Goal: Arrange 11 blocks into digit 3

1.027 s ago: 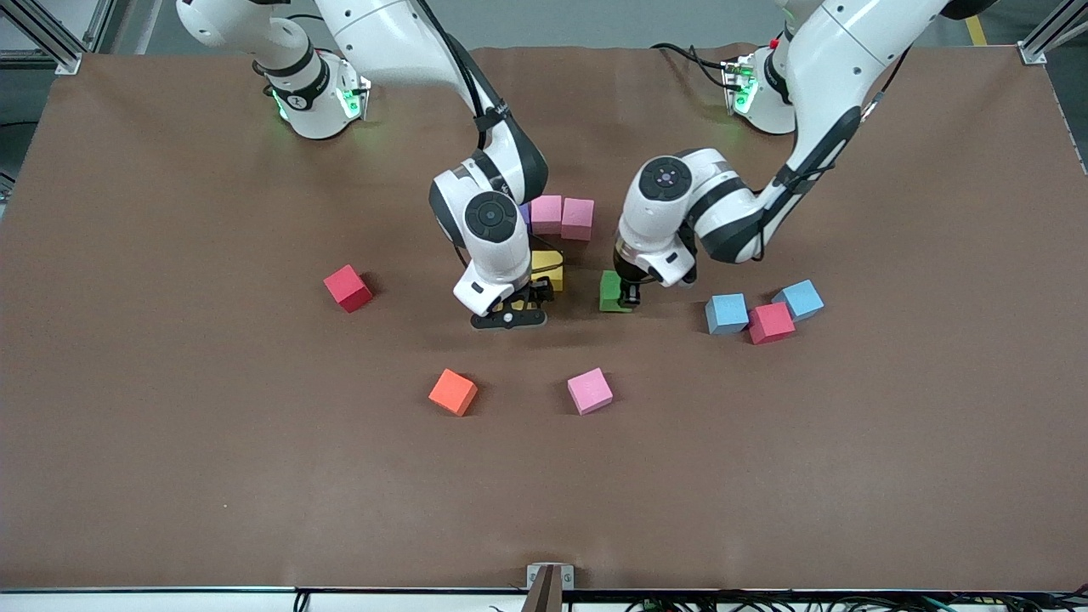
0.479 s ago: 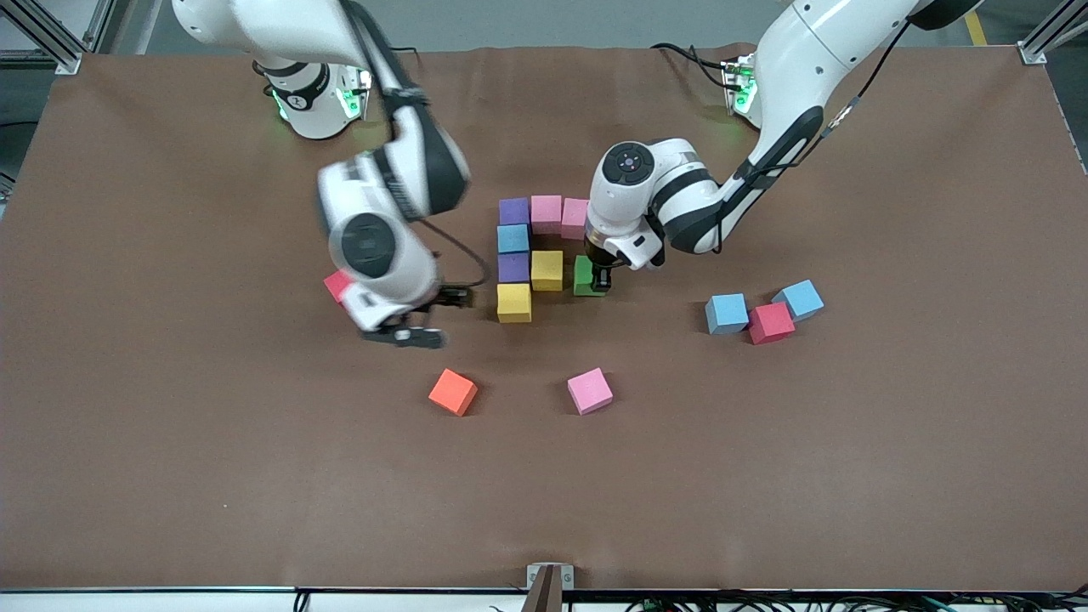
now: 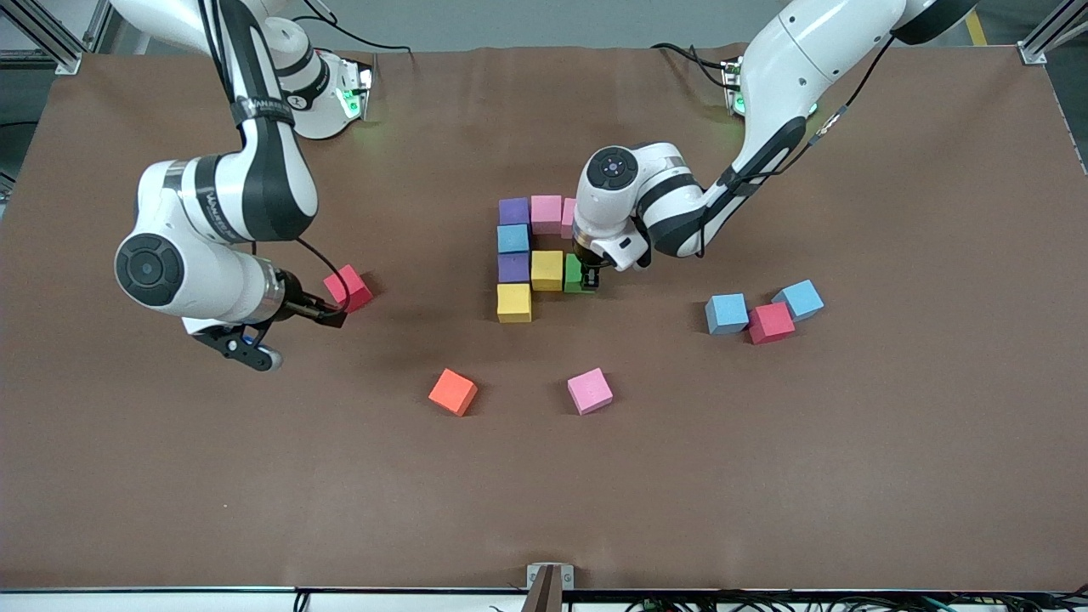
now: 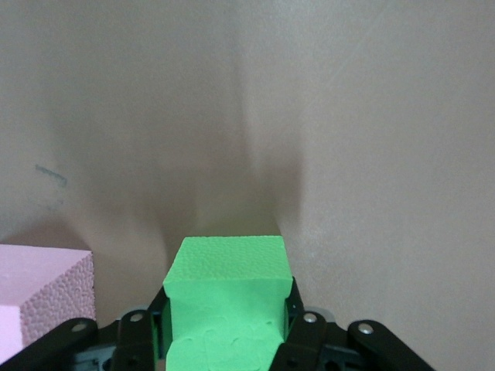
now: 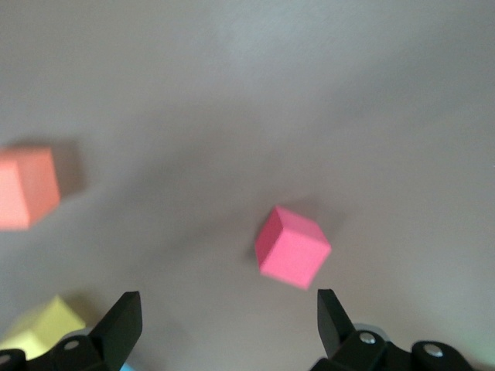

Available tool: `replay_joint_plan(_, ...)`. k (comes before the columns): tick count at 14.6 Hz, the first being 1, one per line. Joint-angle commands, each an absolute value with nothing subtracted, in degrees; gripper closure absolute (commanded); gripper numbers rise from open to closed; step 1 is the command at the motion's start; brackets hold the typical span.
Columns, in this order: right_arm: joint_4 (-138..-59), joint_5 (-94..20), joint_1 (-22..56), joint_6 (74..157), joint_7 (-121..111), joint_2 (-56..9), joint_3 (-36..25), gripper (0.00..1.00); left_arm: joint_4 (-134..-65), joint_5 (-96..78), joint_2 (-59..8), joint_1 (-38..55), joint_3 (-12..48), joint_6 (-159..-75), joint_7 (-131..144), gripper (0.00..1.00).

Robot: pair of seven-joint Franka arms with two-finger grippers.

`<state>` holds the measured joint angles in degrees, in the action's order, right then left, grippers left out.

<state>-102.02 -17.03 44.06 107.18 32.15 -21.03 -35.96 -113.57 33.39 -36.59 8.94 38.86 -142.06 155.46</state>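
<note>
- Writing could be read only on the right arm's black forearm band (image 3: 255,108), white capitals that looked like "FRANKA"; the blocks carried no labels.
- Left gripper (image 3: 585,274) was pinched on the green block (image 3: 575,276), which sat low at the table (image 3: 850,467), just beside the yellow block (image 3: 546,269) in the cluster; in the left wrist view the green block (image 4: 226,309) filled the space between the fingers (image 4: 298,325), its lower part cut off by the frame edge.
- Cluster held a purple block (image 3: 513,210), a pink block (image 3: 546,213), a second pink one (image 3: 568,217) mostly hidden under the left arm's wrist, a light blue block (image 3: 512,238), another purple (image 3: 513,267) and a second yellow (image 3: 513,303).
- Right gripper (image 3: 285,327) was spread wide with nothing between its fingers, above the table next to the red block (image 3: 350,286); the right wrist view showed that block (image 5: 292,247) blurred.
- Loose pink block (image 3: 590,390) and orange cube (image 3: 453,392) lay nearer the front camera.
- Toward the left arm's end, 2 light blue blocks (image 3: 726,313) (image 3: 799,298) flanked a red-pink one (image 3: 771,322).
</note>
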Motion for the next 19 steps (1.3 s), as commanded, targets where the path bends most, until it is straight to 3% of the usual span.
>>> replay_joint_plan(1,-117.6,-16.6,45.6,120.8,35.7,-13.2,-36.6,0.0,-111.1,33.3,-37.9,11.6,37.4,-140.5,157.8,0.69)
replay_joint_plan(7,-133.8,-16.5,45.2,134.2,36.4,-7.7,-38.1,0.0,-111.0,33.2,-38.0,12.0,37.4,-139.6,159.2,0.69)
replay_joint_plan(10,-140.5,-16.5,48.1,144.6,42.3,-7.9,-37.9,0.0,-111.0,32.8,-38.0,12.6,37.4,-139.3,159.2,0.68)
replay_joint_plan(12,-143.2,-16.5,50.4,149.7,45.2,-8.3,-37.9,0.0,-110.3,32.4,-38.0,12.7,37.4,-139.1,159.2,0.68)
replay_joint_plan(15,-143.4,-16.7,50.4,150.2,45.6,-9.0,-37.6,0.0,-110.0,32.4,-38.0,12.7,37.4,-138.9,159.2,0.65)
replay_joint_plan(17,-143.3,-17.1,50.5,150.6,46.2,-9.4,-37.6,0.0,-110.1,32.5,-37.9,12.7,37.4,-138.8,159.1,0.41)
replay_joint_plan(18,-143.3,-17.2,51.0,151.5,46.7,-10.0,-37.5,0.0,-110.0,32.6,-37.7,12.7,37.4,-138.7,158.9,0.03)
replay_joint_plan(19,-143.3,-17.2,51.6,152.5,47.5,-11.1,-37.5,0.0,-110.0,32.6,-37.4,12.7,37.4,-138.6,158.8,0.0)
